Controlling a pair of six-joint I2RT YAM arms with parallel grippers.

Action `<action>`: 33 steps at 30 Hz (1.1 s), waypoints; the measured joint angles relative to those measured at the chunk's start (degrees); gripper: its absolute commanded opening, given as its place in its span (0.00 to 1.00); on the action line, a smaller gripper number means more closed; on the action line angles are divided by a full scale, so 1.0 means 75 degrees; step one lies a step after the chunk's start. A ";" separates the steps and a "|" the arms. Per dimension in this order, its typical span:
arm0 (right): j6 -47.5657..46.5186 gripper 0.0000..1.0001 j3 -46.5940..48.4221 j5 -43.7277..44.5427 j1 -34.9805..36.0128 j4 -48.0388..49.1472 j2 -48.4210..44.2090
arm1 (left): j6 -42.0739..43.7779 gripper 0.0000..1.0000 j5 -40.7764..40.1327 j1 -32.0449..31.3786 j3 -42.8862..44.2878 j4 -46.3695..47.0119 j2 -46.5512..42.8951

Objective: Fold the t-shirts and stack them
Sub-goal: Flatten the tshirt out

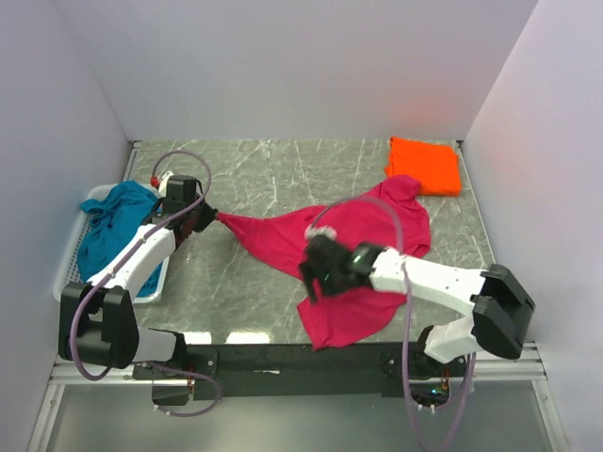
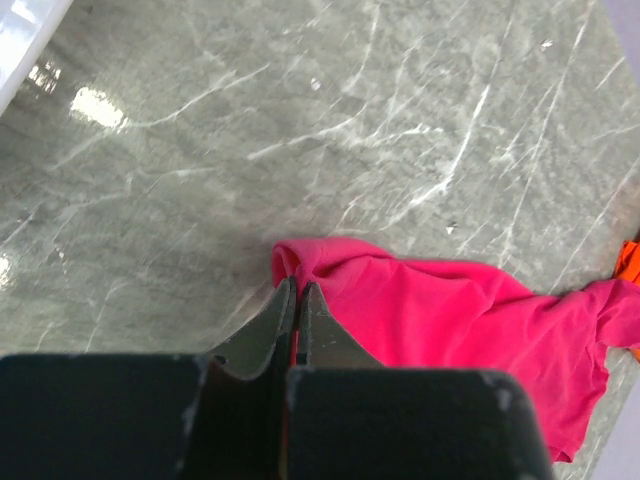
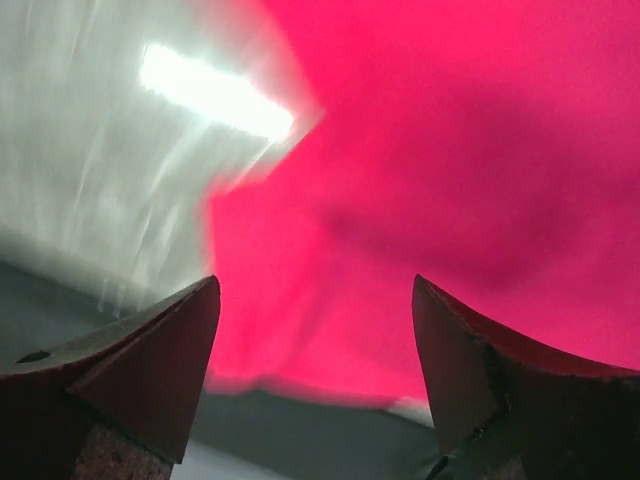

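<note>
The magenta-pink t-shirt (image 1: 344, 254) lies spread and rumpled across the middle of the table, one corner pulled to a point at the left. My left gripper (image 1: 209, 217) is shut on that corner; in the left wrist view the closed jaws pinch the pink cloth (image 2: 440, 310) at the gripper (image 2: 297, 290). My right gripper (image 1: 313, 276) hovers over the shirt's lower part, open, with pink cloth (image 3: 450, 150) below and nothing between its fingers (image 3: 316, 285). The orange t-shirt (image 1: 425, 165) lies folded at the back right. The teal-blue t-shirt (image 1: 115, 221) is crumpled in the basket.
A white lattice basket (image 1: 77, 247) stands at the table's left edge beside the left arm. White walls enclose the table on three sides. The shirt's lower hem hangs near the dark front rail (image 1: 283, 358).
</note>
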 measured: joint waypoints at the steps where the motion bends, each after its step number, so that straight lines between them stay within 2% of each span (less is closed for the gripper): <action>1: 0.0102 0.82 -0.0050 -0.0058 0.0472 -0.0087 0.0090 | 0.0000 0.00 0.0003 0.0000 -0.0035 0.0000 0.0000; 4: 0.0548 0.80 0.0044 -0.0070 0.2110 -0.0318 0.0574 | -0.0003 0.01 0.0003 0.0000 -0.0119 -0.0003 0.0000; 6: 0.0775 0.76 0.0184 -0.0032 0.2734 -0.0484 0.0968 | 0.0000 0.00 0.0000 -0.0003 -0.0157 -0.0009 0.0000; 12: 0.1195 0.59 0.0414 0.0152 0.3381 -0.0819 0.2069 | -0.0003 0.01 -0.0099 -0.0038 -0.0184 -0.0012 -0.0009; 14: 0.1300 0.50 0.0414 0.0149 0.3450 -0.0889 0.2226 | 0.0000 0.00 -0.0140 -0.0052 -0.0221 -0.0009 -0.0044; 16: 0.1390 0.28 0.0402 0.0154 0.3471 -0.0906 0.2264 | -0.0003 0.01 -0.0152 -0.0052 -0.0271 -0.0023 -0.0085; 19: 0.1617 0.05 0.0402 0.0297 0.3474 -0.0947 0.2259 | -0.0003 0.01 -0.0178 -0.0052 -0.0280 -0.0044 -0.0093; 22: 0.1941 0.00 0.0408 0.0731 0.3366 -0.1294 0.2256 | 0.0000 0.01 -0.0239 -0.0052 -0.0280 -0.0047 -0.0114; 24: 0.2145 0.00 0.0391 0.1081 0.3048 -0.1609 0.2139 | 0.0000 0.00 -0.0289 -0.0052 -0.0280 -0.0061 -0.0134; 26: 0.2209 0.00 0.0338 0.1384 0.2349 -0.1763 0.1754 | -0.0003 0.00 -0.0341 -0.0052 -0.0280 -0.0058 -0.0146; 33: 0.1154 0.00 0.0525 0.2259 -0.1638 -0.1049 -0.0207 | 0.0000 0.01 -0.0417 -0.0058 0.0085 -0.0131 0.0061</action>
